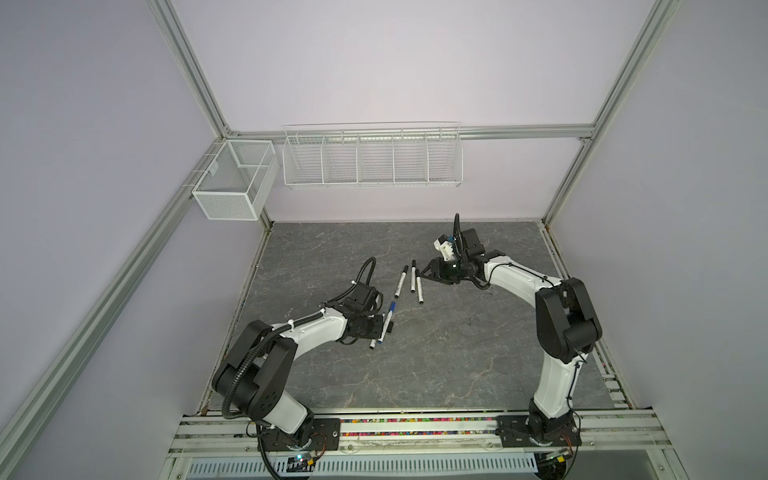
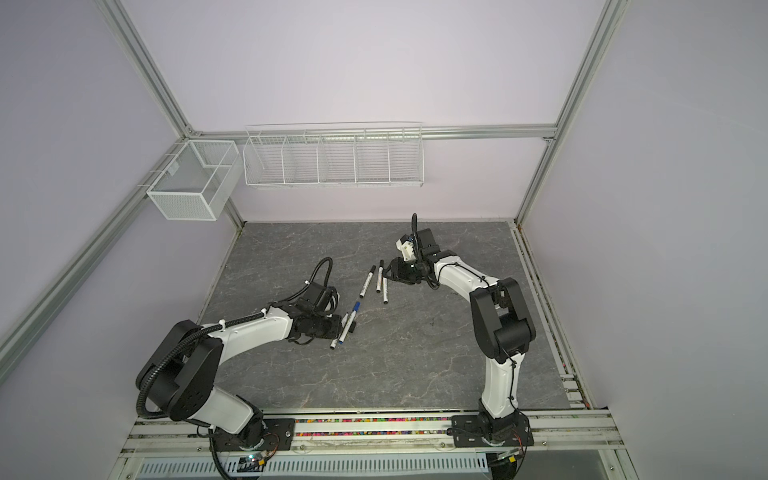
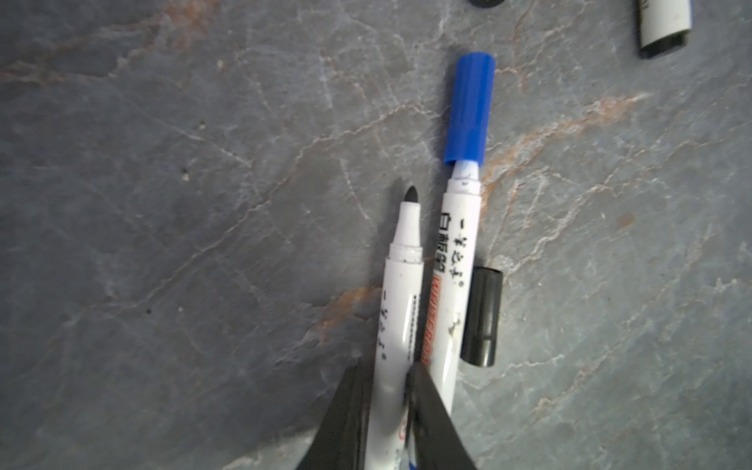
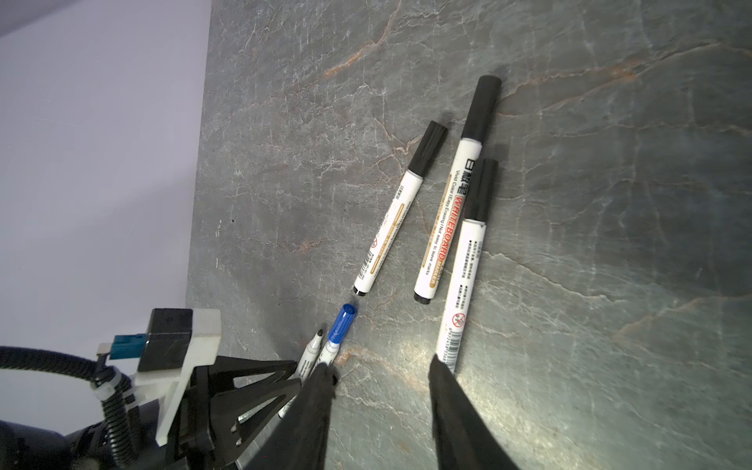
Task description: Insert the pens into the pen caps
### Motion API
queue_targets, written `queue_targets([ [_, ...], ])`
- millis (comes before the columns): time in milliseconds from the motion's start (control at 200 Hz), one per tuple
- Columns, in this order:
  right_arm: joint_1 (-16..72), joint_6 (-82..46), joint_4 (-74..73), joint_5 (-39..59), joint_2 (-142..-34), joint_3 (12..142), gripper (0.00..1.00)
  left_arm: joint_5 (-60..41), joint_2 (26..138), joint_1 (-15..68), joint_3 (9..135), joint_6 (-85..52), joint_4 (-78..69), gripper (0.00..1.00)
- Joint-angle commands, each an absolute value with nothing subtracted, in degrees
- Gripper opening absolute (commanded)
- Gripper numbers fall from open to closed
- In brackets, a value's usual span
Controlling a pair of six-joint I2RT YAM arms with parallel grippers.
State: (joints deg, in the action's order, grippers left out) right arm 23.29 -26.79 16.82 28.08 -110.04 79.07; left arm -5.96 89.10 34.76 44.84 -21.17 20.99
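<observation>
First, left gripper point(image 3: 388, 390): fingers point(image 3: 346, 419) part open astride the barrel of an uncapped black pen point(image 3: 401, 309), one finger on each side, felt tip bare. The blue-capped pen point(image 3: 453, 260) lies along that barrel, touching it. Its blue cap point(image 3: 468, 110) is on, with a short stretch of white neck showing between cap and barrel. A loose black cap point(image 3: 482, 315) lies flat on the table point(image 1: 457, 353) just beside the blue-capped pen, on the side away from the uncapped one. In both top views this cluster sits near 9 o'clock of the table's middle. Both pens point toward 1 o'clock, and the loose black cap is at the blue-capped pen's 3 o'clock.

Right gripper point(image 4: 380, 366): fingers point(image 4: 451, 411) spread apart, nothing between them. In its wrist view one fingertip overlaps the butt end of the rightmost capped pen point(image 4: 462, 276); contact cannot be judged. In both top views this gripper stands at about 2 o'clock of the capped pens, which lie near 12 o'clock of the table's middle.

The rightmost capped pen, middle capped pen point(image 1: 413, 276) and leftmost capped pen point(image 1: 401, 282) lie close together, black caps toward 12 to 1 o'clock. The leftmost's butt end is near the blue cap, apart from it.
</observation>
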Motion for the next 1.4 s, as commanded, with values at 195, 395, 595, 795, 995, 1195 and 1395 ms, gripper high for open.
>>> queue_targets([
  [195, 23.11, -27.42, 14.68, 28.04, -108.28, 78.26, 0.43, -2.69, 93.45, 35.41, 48.20, -22.13, 29.43, 0.24],
  [395, 23.11, -27.86, 13.49, 27.16, -107.15, 77.30, 0.43, 1.52, 95.23, 36.68, 50.06, -23.38, 32.92, 0.12],
  [595, 23.17, -27.43, 13.36, 27.82, -106.16, 76.82, 0.43, 3.63, 94.75, 37.09, 53.25, -23.26, 33.91, 0.00],
  [795, 25.37, -24.97, 12.91, 32.18, -105.74, 77.22, 0.43, -0.71, 86.23, 37.09, 54.64, -18.57, 22.56, 0.00],
  [995, 28.61, -25.45, 9.06, 36.06, -105.05, 77.58, 0.45, -10.70, 82.15, 37.09, 51.85, -18.48, 8.84, 0.00],
  [1195, 29.69, -26.81, 6.94, 37.79, -105.33, 78.22, 0.47, -12.52, 82.52, 37.09, 51.36, -19.81, 7.05, 0.00],
  [1395, 30.67, -27.06, 7.44, 39.89, -107.72, 80.07, 0.46, -11.77, 81.48, 37.10, 50.63, -19.54, 6.36, 0.00],
])
